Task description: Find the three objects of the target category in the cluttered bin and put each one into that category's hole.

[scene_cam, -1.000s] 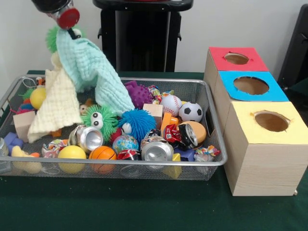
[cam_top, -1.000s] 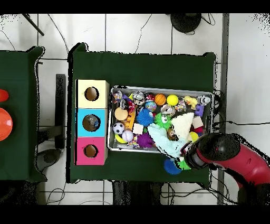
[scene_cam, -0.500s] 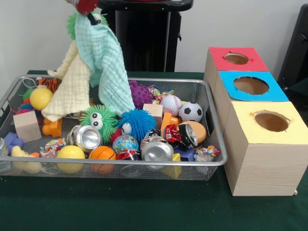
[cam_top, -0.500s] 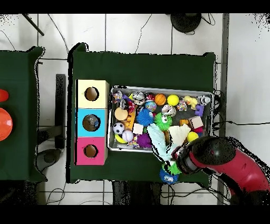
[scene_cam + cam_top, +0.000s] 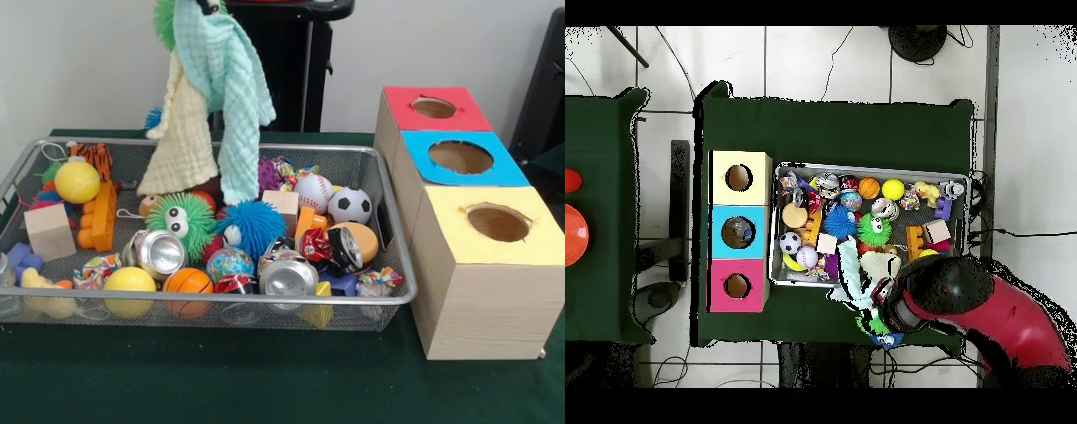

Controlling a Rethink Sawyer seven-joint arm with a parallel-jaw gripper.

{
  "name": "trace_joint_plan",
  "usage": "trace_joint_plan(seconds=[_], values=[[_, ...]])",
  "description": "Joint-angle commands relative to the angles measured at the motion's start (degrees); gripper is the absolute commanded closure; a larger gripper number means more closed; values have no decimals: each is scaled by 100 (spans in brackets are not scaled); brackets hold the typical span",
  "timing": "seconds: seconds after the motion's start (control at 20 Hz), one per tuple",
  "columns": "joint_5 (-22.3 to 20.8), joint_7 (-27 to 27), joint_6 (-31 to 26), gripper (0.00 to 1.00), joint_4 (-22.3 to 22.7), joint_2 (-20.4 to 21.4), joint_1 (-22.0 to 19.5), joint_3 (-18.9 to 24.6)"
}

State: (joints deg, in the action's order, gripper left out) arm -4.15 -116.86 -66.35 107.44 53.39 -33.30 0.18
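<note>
While lifting cloth clear of the clutter, mid-search step, by the look of it; 2 cloths, mint green cloth (image 5: pixel 231 79) and pale yellow cloth (image 5: pixel 184 132), hanging from the top edge of the front view together with a green fuzzy toy (image 5: pixel 164 16); lower ends dangling just above the toys at the bin's far side. Gripper out of frame in front view, hidden under the red arm (image 5: pixel 985 310) in overhead view; clamped on the cloths. Bin (image 5: pixel 393 296) on the green counter (image 5: pixel 265 380), below the hanging cloths, still crowded with balls, cans, blocks. 3 boxes beside it: red box (image 5: pixel 434 108), blue box (image 5: pixel 461 157), yellow box (image 5: pixel 496 225), each with a hole. Next move, as a guess: carry the cloths across to the matching hole, or drop them aside; risk of snagging toys.
</note>
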Motion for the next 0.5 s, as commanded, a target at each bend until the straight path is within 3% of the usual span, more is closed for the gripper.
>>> trace_joint_plan(seconds=[0.05,0.25,0.5], values=[[-806,-127,-928,100,-951,554,478,71],[-1093,-326,-1111,100,-1383,745,688,-16],[-858,-379,-1371,100,-1511,731,719,70]])
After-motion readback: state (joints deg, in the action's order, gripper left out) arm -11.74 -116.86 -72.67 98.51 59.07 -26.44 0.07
